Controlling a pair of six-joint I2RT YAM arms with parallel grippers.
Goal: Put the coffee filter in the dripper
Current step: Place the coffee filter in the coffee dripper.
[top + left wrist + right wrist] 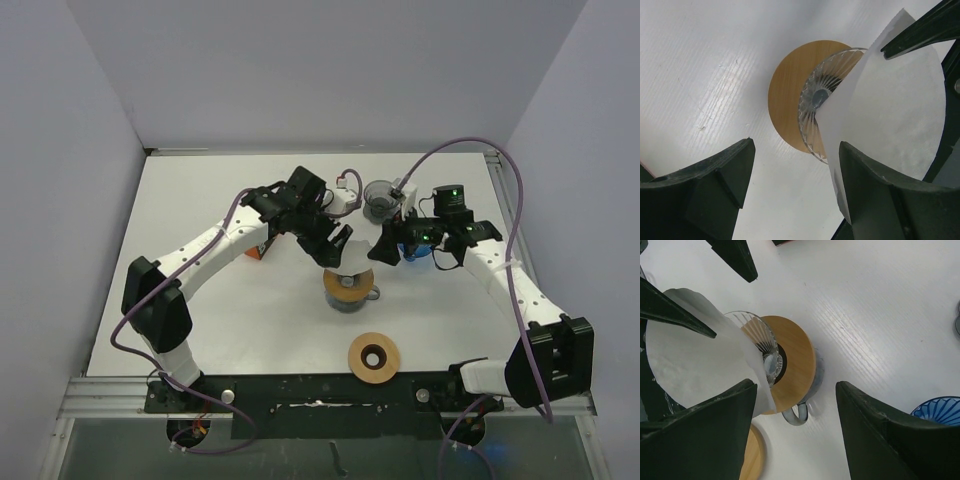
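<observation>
The dripper [349, 290] is a ribbed glass cone in a round wooden collar with a grey handle, at mid table. It also shows in the left wrist view [812, 107] and the right wrist view [790, 360]. The white paper coffee filter [890, 110] stands tilted with its tip in the glass cone [695, 360]. My left gripper [335, 245] [795, 145] is open just above the dripper's left; the filter's edge touches its right finger. My right gripper [383, 248] [796, 385] is open above the dripper's right, the filter against its left finger.
A spare wooden ring [374, 356] [752, 455] lies near the front edge. A grey glass cup [380, 200] stands at the back. A blue dripper [415, 250] [940, 412] sits under the right wrist. An orange object [258, 252] lies under the left arm.
</observation>
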